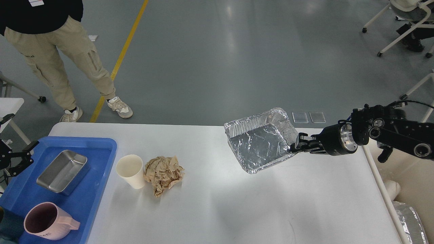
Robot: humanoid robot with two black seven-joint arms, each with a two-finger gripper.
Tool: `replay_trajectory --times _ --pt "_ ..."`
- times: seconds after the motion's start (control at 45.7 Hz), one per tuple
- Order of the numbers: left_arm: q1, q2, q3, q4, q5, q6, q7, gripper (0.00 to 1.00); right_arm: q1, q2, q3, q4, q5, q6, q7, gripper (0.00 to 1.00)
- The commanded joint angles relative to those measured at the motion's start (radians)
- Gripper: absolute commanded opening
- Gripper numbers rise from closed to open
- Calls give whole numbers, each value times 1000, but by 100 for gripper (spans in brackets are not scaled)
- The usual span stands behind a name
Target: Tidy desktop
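right gripper (pixel 294 147) pinching foil tray (pixel 260 143) rim, held over back-middle of desktop. left gripper (pixel 15 159) spread at left edge. steel pan (pixel 62 172), mug (pixel 47 222) in blue tray (pixel 98 149); paper cup (pixel 131 170), crumpled paper (pixel 163 173) left. roughly halfway.

R gripper (pixel 294 147) clamped on right rim of foil tray (pixel 259 145) — tray tilted over desktop (pixel 220 203); L gripper (pixel 20 156) at far left edge, fingers spread, holding nothing; paper cup (pixel 130 171) touching crumpled brown paper (pixel 163 174); blue tray (pixel 91 189) holds steel pan (pixel 62 172) + pink mug (pixel 49 222).
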Motion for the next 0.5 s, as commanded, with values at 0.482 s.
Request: replay_trajectory --times 0.482 --pt "115 323 85 -290 219 106 7 97 17 60 8 -14 -2 -13 1 0"
